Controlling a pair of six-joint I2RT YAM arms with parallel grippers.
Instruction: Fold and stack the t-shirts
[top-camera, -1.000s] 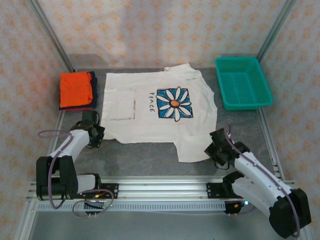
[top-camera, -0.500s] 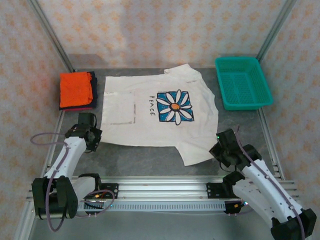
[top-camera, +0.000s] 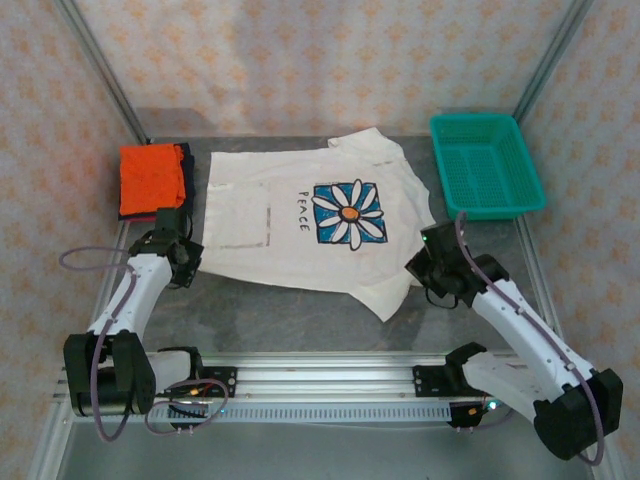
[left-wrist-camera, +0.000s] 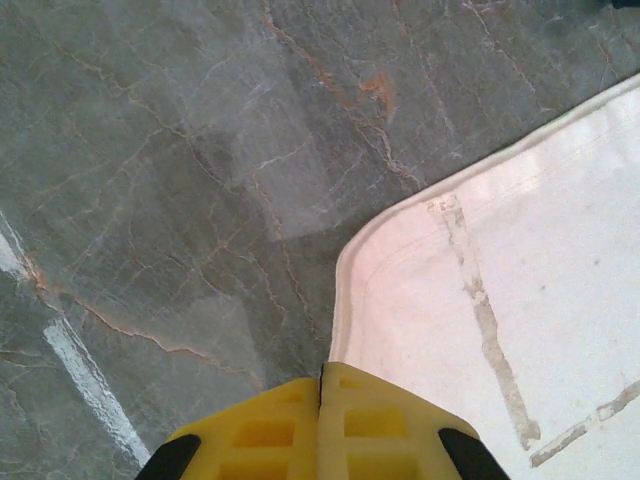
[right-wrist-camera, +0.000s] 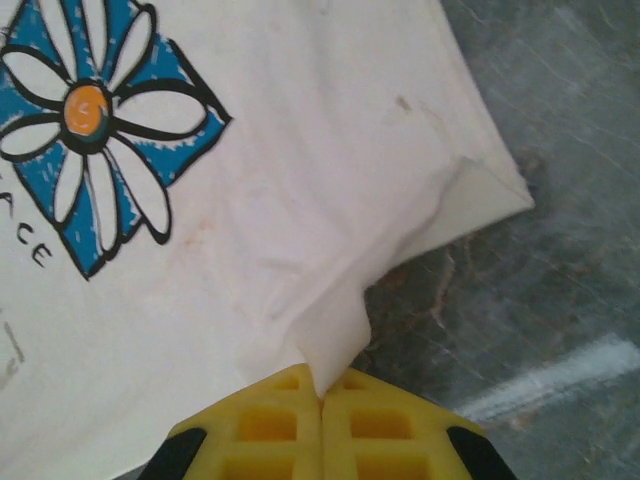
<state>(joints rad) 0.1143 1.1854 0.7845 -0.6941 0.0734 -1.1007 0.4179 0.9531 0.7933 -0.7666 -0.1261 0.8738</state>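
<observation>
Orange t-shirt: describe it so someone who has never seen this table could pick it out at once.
On the grey table, a big white t-shirt lies spread across the middle. Left of it, near the far left corner, the orange t-shirt lies folded small. It is the only bright orange thing, resting on a dark navy t-shirt whose edge peeks out.

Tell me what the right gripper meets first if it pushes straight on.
The white t-shirt: the right gripper is shut on a pinched fold of it, and more shirt lies ahead, toward the daisy print. Its height above that cloth is unclear.
</observation>
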